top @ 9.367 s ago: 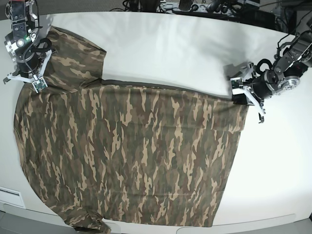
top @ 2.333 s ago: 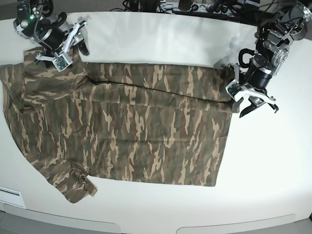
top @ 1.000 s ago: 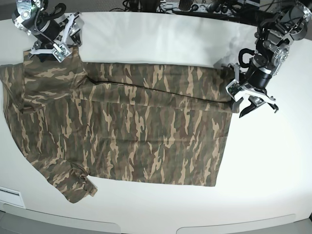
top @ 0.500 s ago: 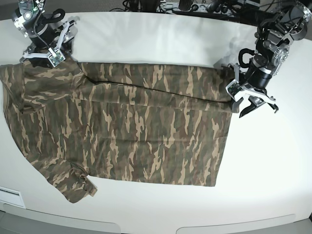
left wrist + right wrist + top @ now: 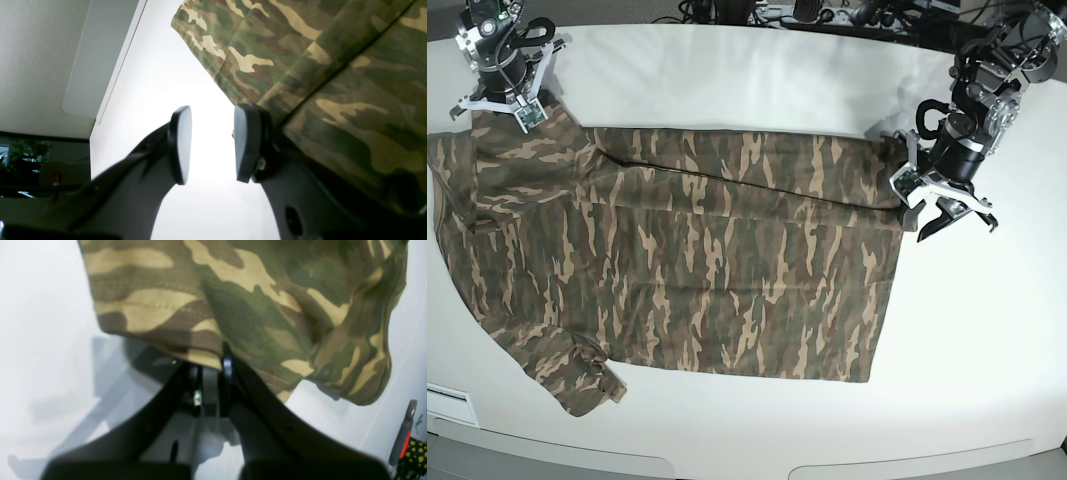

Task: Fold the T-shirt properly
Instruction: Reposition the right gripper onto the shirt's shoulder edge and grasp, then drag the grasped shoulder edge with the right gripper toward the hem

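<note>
Free room: bare white tabletop [image 5: 757,90] behind the shirt's folded back edge, a wide strip on the far right past the hem, and a band along the front. Blocked: the camouflage-print cloth T-shirt [image 5: 687,260] covers the left and centre. The left gripper [image 5: 944,207] sits at the shirt's right hem corner, jaws apart over bare surface. The right gripper [image 5: 502,100] sits on the back-left sleeve edge, jaws nearly together with cloth draped over them.

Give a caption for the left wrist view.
Open left gripper beside the folded edge of the camouflage T-shirt on the white table.
</note>
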You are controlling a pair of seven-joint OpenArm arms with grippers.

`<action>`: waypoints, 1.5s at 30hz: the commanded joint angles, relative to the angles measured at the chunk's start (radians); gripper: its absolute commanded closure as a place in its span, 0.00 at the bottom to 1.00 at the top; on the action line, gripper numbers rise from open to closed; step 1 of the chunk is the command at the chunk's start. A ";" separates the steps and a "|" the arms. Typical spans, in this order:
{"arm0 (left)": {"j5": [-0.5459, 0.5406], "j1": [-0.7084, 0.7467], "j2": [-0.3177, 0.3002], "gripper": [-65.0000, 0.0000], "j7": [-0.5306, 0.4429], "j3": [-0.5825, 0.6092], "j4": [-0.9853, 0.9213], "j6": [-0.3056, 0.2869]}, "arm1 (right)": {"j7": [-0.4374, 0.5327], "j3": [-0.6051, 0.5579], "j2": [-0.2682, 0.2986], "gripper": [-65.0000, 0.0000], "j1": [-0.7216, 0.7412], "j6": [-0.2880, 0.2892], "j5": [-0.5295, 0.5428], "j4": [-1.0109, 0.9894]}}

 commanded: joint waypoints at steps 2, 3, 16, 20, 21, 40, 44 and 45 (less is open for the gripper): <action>0.011 -0.009 -0.017 0.66 -0.019 -0.009 0.014 0.016 | -0.027 0.001 0.009 1.00 -0.016 -0.016 -0.037 -0.008; 0.011 -0.010 -0.017 0.66 -0.019 -0.009 0.014 0.016 | -0.017 0.001 0.009 1.00 -0.016 -0.034 -0.059 -0.008; 0.011 -0.009 -0.017 0.66 -0.019 -0.009 0.014 0.016 | 0.072 0.001 0.009 1.00 0.103 -0.092 -0.037 -0.008; 0.011 -0.009 -0.017 0.66 -0.018 -0.009 0.014 0.016 | 0.072 0.001 0.009 1.00 0.191 -0.089 -0.037 -0.008; 0.011 -0.009 -0.017 0.66 -0.018 -0.009 0.014 0.015 | 0.072 0.001 0.009 1.00 0.214 -0.089 -0.037 -0.008; 0.010 -0.009 -0.020 0.66 -0.011 -0.009 0.014 0.015 | 0.070 0.001 0.009 1.00 0.408 -0.045 0.113 -0.008; 0.010 -0.009 -0.020 0.66 -0.011 -0.009 0.014 0.015 | 0.104 0.001 0.009 1.00 0.425 -0.031 0.121 -0.008; 0.010 -0.009 -0.020 0.66 -0.011 -0.009 0.016 0.015 | 0.108 0.001 0.008 1.00 0.436 -0.024 0.127 -0.008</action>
